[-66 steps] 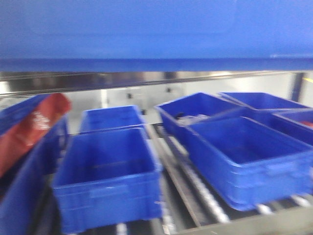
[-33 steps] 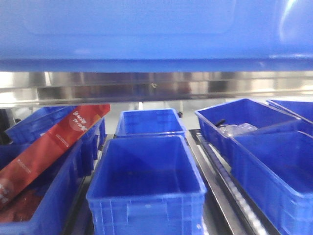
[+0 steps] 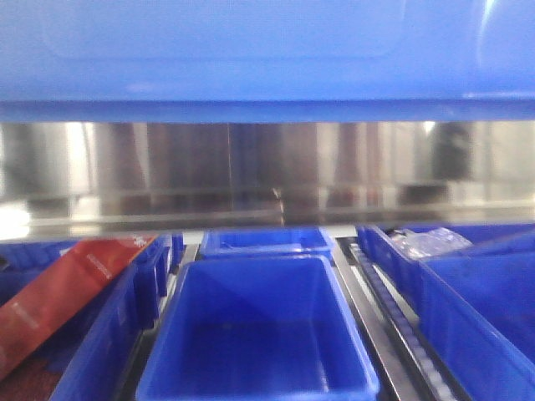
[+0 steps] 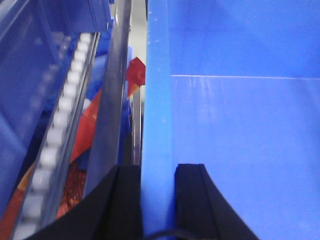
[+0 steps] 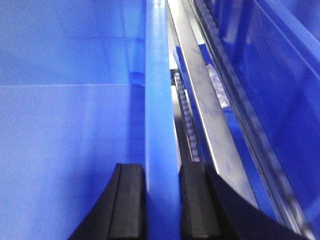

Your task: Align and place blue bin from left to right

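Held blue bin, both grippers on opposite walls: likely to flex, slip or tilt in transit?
Probably stiff: the blue bin shows a thick wall edge, straight where the left gripper clamps it. Likely light: the interior that shows looks empty. Slip is possible: walls look smooth, and the right gripper pinches only a narrow strip.

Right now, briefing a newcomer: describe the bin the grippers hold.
Above the shiny metal band across the front view, the blue bin fills the frame. The left gripper and right gripper pinch its walls; unlike the darker bins below, it is aloft.
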Controlling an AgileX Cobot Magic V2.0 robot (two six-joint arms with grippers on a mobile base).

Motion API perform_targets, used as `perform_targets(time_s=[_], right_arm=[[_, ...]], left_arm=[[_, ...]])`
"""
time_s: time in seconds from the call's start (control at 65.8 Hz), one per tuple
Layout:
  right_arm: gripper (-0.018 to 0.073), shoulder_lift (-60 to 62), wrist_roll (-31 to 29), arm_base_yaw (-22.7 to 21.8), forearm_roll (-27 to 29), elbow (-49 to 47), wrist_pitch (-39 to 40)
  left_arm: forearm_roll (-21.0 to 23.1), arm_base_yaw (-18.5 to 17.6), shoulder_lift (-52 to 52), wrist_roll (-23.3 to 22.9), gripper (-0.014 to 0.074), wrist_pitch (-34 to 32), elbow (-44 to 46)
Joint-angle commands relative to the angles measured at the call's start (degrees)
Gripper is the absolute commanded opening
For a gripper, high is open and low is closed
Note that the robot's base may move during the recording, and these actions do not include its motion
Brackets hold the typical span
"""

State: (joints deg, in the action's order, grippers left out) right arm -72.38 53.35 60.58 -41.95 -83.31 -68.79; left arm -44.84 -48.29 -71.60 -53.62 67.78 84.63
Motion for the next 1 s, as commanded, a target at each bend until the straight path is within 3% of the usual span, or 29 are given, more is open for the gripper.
perform_targets(time_s=[0.0,0.988], right_arm=[[-0.0079,-0.01,0.27,0.53,-1.22,-0.55,14.91],[-0.0079,-0.01,0.27,0.53,-1.22,-0.55,21.76]], left_arm=[[0.52,-0.67,0.36,-0.37,-0.0111,-8.88,0.75],[0.52,-0.67,0.36,-0.37,-0.0111,-8.88,0.75]])
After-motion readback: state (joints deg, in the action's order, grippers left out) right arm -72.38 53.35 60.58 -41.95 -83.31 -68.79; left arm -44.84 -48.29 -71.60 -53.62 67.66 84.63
